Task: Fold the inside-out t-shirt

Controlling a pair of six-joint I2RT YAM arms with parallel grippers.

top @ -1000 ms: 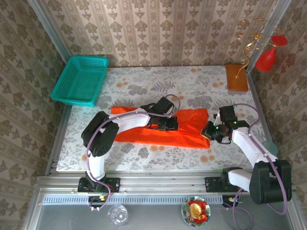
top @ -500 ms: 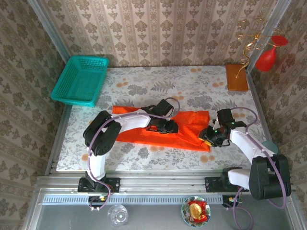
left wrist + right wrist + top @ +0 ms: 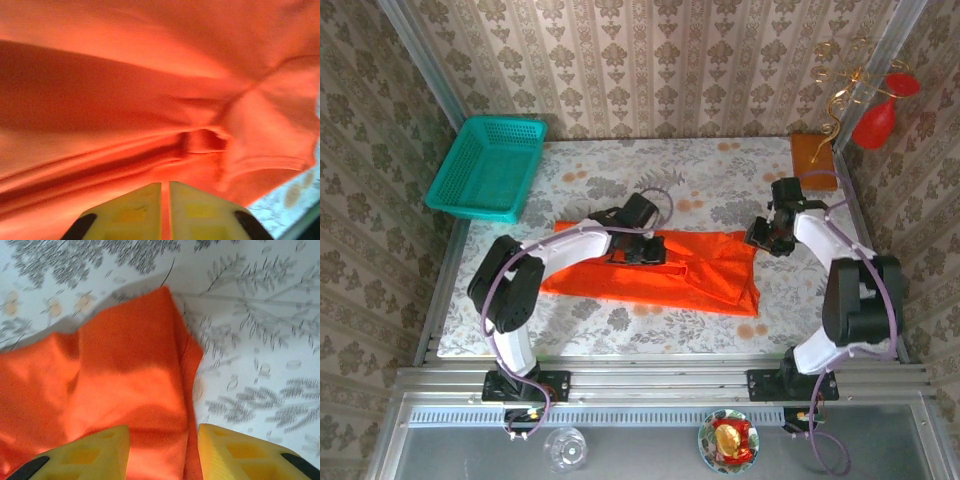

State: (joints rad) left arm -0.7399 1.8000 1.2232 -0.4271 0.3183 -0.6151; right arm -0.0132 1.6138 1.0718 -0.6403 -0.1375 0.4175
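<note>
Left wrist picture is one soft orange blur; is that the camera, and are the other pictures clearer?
Left wrist: the t-shirt sits so close that it looks soft, with dark shadowed folds; right wrist: slightly blurred, with a shadow on the cloth by the open right claw; top external: sharp, evenly lit.

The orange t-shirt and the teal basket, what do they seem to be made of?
The t-shirt looks like soft, matte knit cloth: it wrinkles and folds, and a stitched hem shows. The teal basket is probably rigid moulded plastic: straight walls with a fine grid of holes.
</note>
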